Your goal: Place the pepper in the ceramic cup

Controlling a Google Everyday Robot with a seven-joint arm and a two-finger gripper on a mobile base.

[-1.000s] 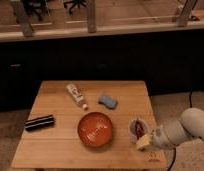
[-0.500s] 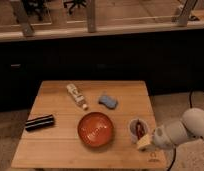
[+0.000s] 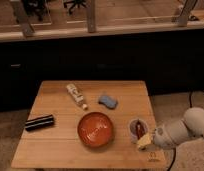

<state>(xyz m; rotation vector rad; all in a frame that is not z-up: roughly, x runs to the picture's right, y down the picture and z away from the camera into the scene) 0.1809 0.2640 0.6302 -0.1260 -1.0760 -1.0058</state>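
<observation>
The gripper [image 3: 144, 141], open or closed impossible to tell, hangs at the tabletop [image 3: 55, 145] edge. Just beyond it, the pepper [image 3: 139, 130] lies in the cup [image 3: 132, 128], beside an orange bowl [image 3: 95, 129].

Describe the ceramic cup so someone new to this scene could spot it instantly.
Start at the wooden table and find the big orange-red bowl near its front middle. Just right of it, by the table's right edge, sits the ceramic cup, with the gripper just in front of it. It is small and white, holding the dark red pepper.
</observation>
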